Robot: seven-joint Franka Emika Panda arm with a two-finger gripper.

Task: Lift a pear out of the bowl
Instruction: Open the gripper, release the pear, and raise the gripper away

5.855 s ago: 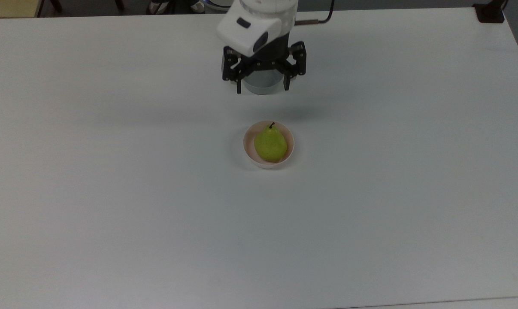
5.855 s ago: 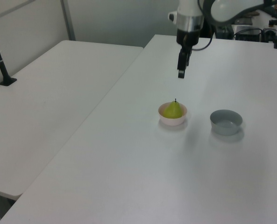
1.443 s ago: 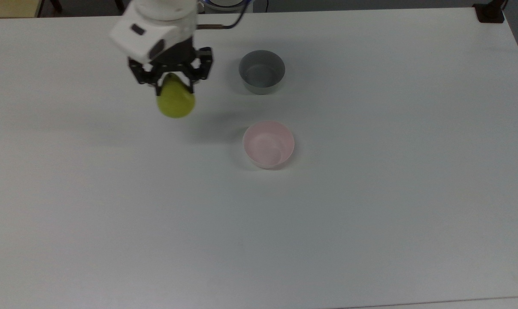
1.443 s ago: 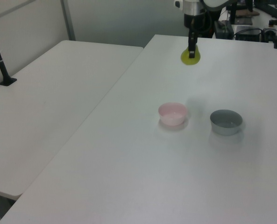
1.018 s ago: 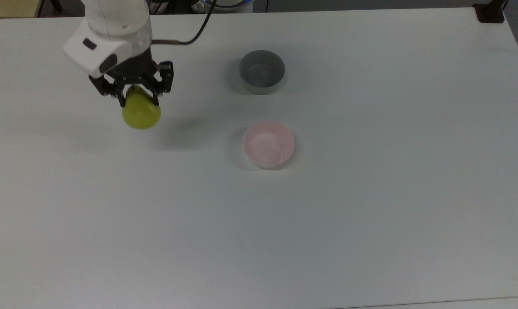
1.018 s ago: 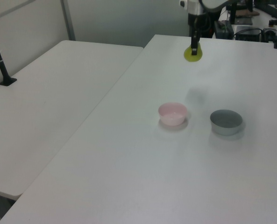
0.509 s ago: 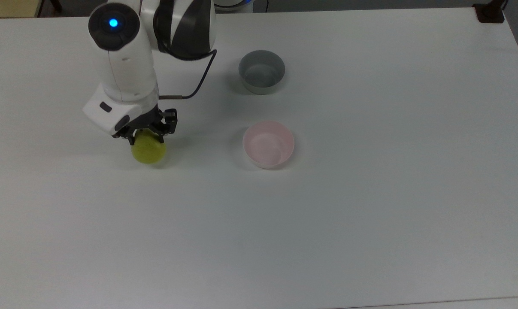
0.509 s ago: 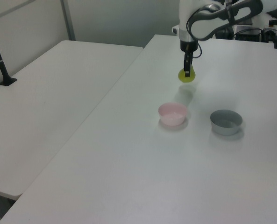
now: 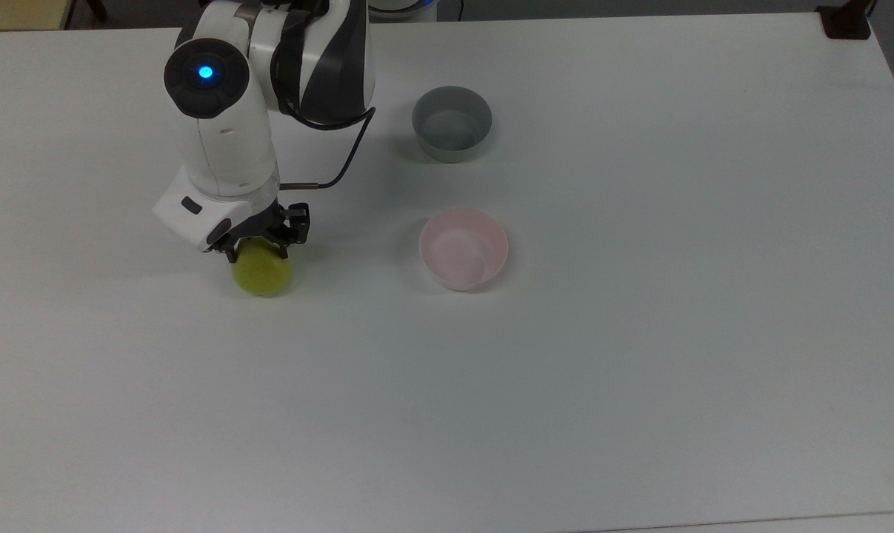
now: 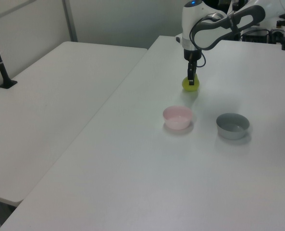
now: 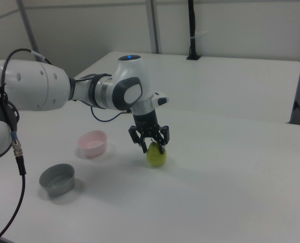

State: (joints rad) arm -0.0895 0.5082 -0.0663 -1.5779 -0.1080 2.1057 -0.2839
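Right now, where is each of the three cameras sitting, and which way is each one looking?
Top view: high above, looking down on the white table; arm and gripper over the yellow-green pear.
Left view: raised beside the table, looking along it past the pale pink bowl and grey bowl to the arm.
Right view: low on the opposite side, facing the arm's elbow and gripper.
All three views share the pear, both bowls and the gripper.
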